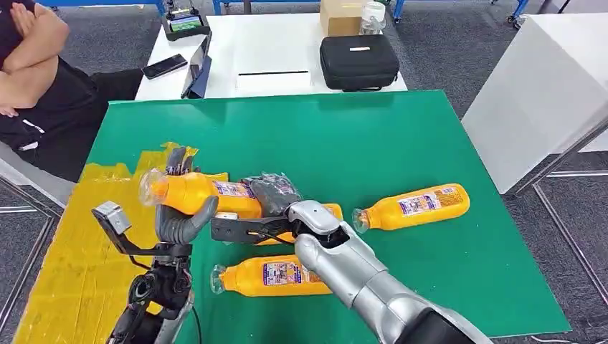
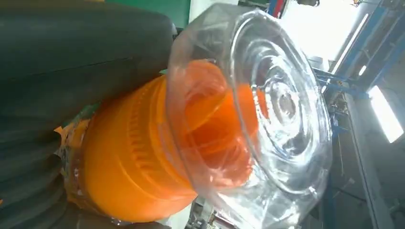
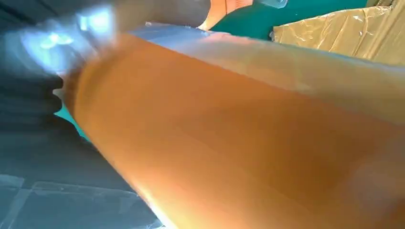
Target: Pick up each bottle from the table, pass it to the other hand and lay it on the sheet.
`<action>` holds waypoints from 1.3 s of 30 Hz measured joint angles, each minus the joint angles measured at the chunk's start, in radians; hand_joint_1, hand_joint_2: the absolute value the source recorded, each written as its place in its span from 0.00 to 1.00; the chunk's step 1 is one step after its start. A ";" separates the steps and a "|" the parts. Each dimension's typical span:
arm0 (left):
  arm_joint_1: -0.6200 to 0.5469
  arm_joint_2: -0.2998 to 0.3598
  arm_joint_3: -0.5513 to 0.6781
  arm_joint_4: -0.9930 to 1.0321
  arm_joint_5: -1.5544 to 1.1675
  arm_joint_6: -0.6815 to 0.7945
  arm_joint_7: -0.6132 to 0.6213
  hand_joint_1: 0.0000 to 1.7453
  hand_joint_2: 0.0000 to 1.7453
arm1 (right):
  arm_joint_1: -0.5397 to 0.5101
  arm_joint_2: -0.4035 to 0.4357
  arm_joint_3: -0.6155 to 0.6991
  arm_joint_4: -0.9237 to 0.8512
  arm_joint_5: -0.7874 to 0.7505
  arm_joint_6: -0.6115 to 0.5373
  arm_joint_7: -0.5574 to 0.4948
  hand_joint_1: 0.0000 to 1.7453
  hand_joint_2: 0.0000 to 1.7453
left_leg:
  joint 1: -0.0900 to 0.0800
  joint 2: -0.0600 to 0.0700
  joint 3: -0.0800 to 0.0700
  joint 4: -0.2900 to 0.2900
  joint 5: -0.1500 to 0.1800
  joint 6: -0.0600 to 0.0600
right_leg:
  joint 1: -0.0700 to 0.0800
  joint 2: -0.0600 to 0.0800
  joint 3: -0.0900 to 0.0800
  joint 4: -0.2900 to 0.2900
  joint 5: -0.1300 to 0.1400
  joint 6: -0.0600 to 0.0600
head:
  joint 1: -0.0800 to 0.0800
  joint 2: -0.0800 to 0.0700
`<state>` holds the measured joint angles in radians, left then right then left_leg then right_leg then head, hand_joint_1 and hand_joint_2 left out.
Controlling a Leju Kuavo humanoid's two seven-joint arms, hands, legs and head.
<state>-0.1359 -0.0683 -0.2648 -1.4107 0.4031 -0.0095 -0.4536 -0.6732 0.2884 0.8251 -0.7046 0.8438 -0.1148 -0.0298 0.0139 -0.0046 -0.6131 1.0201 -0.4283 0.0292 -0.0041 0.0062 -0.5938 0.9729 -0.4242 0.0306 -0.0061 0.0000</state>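
Above the green table point(image 1: 401, 143), the right hand grips one orange bottle point(image 1: 208, 193) lying level in the air. The left hand point(image 1: 179, 215) holds its fingers open behind the end with the clear cap, thumb in front; the right hand point(image 1: 276, 197) clasps the other end, dark fingers over the label. In the left wrist view the clear cap point(image 2: 253, 119) looms close over the orange body. The label shows blue and white print, too small to read. Just below the hands a second bottle point(image 1: 276, 278) lies on the green surface, and a third bottle point(image 1: 416, 206) lies near the right hand's far side. The yellow sheet point(image 1: 64, 251) covers the table's left part. A person point(image 1: 36, 79) sits beyond the corner, by a white table point(image 1: 279, 50) bearing a black case point(image 1: 358, 61).
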 measured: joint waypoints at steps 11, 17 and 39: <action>0.026 0.000 0.013 -0.040 0.040 -0.045 0.010 1.00 1.00 | 0.001 0.011 0.001 -0.006 0.017 0.001 -0.004 0.95 1.00 | 0.000 0.000 0.000 0.000 0.000 0.000 | 0.000 0.000 -0.001 0.000 0.000 0.000 | 0.000 0.000; 0.032 0.000 0.018 -0.049 0.042 -0.059 0.010 1.00 1.00 | 0.008 0.013 0.001 -0.008 0.020 0.000 -0.013 0.98 1.00 | 0.000 0.000 0.000 0.000 0.000 0.000 | 0.000 0.000 0.000 0.000 0.000 0.000 | 0.000 0.000; 0.028 -0.007 0.046 -0.121 0.016 -0.075 -0.017 1.00 1.00 | 0.069 -0.024 -0.105 -0.123 -0.098 -0.052 -0.085 0.00 0.00 | 0.000 0.000 -0.001 0.000 0.000 0.000 | 0.000 0.000 -0.001 0.000 0.000 0.000 | 0.000 0.000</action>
<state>-0.1075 -0.0755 -0.2190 -1.5320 0.4196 -0.0843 -0.4707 -0.6045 0.2640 0.7198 -0.8271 0.7462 -0.1667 -0.1152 0.0139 -0.0051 -0.6137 1.0201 -0.4283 0.0291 -0.0041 0.0060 -0.5943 0.9729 -0.4242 0.0305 -0.0061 0.0000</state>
